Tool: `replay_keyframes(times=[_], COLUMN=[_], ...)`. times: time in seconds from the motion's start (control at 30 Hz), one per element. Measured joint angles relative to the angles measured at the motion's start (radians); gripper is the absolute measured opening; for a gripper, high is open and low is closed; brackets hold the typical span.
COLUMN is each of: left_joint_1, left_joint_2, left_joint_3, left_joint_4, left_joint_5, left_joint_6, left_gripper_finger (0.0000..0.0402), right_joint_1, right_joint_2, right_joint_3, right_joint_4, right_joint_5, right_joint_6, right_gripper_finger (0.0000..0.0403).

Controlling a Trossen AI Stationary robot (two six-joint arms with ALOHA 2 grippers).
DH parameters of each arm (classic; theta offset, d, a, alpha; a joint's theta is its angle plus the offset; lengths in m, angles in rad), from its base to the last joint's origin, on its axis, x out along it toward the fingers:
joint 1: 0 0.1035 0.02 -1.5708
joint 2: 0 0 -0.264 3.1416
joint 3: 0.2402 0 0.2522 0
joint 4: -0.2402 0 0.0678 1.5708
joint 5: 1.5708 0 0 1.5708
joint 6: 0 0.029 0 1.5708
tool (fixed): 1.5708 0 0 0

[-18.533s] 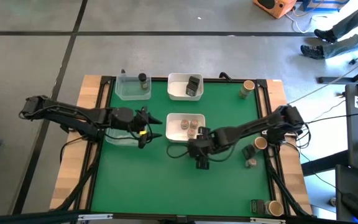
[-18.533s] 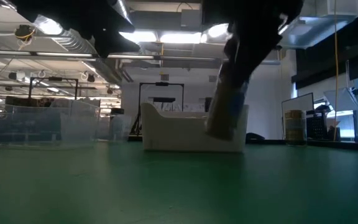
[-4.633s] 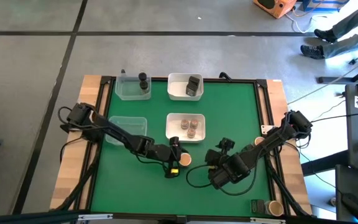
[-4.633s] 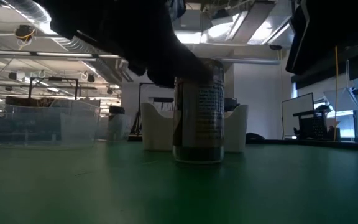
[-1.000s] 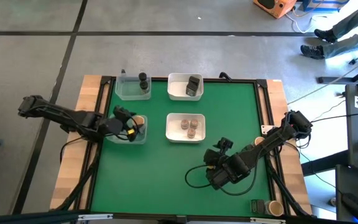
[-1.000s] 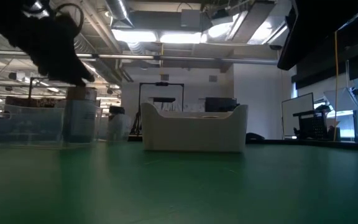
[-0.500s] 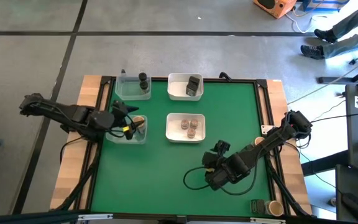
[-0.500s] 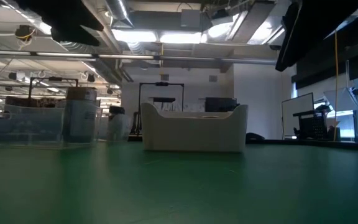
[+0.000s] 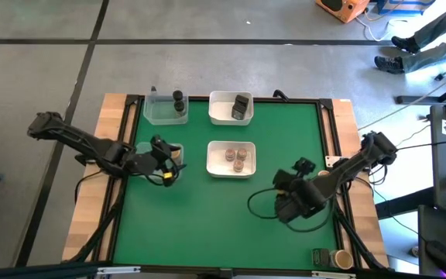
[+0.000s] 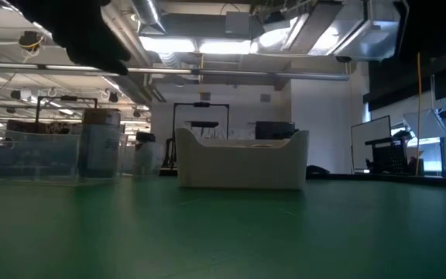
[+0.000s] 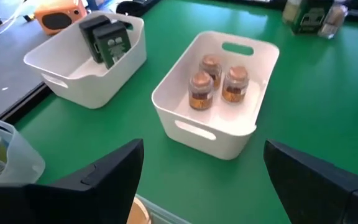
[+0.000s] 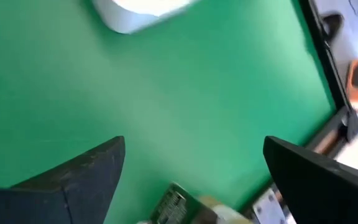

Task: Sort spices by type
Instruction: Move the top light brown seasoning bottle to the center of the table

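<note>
1. The left arm (image 9: 84,143) is black, made of slim tube-like links with thicker round joints between them.
2. The left gripper (image 9: 166,160) is also black, and it has a small yellow mark near its end.
3. The right arm (image 9: 355,164) is black too, with a bulky round joint near the table edge.
4. A thin black cable (image 9: 262,203) hangs in a loop beside the right gripper (image 9: 294,194).
5. In the wrist views the fingers (image 11: 114,167) are dark, flat and pointed.

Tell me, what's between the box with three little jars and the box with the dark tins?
Nothing: in the high view, only bare green mat separates the three-jar tray from the tin tray.
</note>
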State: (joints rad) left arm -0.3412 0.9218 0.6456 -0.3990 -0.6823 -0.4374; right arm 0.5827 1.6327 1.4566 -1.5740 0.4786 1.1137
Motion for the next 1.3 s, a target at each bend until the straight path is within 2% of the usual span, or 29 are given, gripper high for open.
replay_keyframes(times=[0.17,0.33,0.73,0.97,1.3], left_joint_1=[0.0,0.0,0.0,0.0,0.0], left_joint_2=[0.043,0.057,0.053,0.053,0.053], left_joint_3=[0.0,0.0,0.0,0.0,0.0], left_joint_4=[-0.001,-0.003,-0.003,-0.002,-0.002], left_joint_5=[0.0,0.0,0.0,0.0,0.0], left_joint_6=[0.001,0.008,0.018,0.018,0.018], left_gripper_finger=[0.0315,0.0315,0.0315,0.0315,0.0315], right_joint_1=[-0.001,-0.001,-0.001,-0.001,-0.001], right_joint_2=[-0.124,-0.257,-0.543,-0.564,-0.562], right_joint_3=[-0.059,-0.177,-0.455,-0.524,-0.614], right_joint_4=[0.001,0.003,0.002,0.007,0.067], right_joint_5=[-0.036,-0.09,-0.303,-0.385,-0.428], right_joint_6=[0.055,0.123,0.394,0.465,0.531], right_gripper_finger=[0.038,0.038,0.038,0.038,0.038])
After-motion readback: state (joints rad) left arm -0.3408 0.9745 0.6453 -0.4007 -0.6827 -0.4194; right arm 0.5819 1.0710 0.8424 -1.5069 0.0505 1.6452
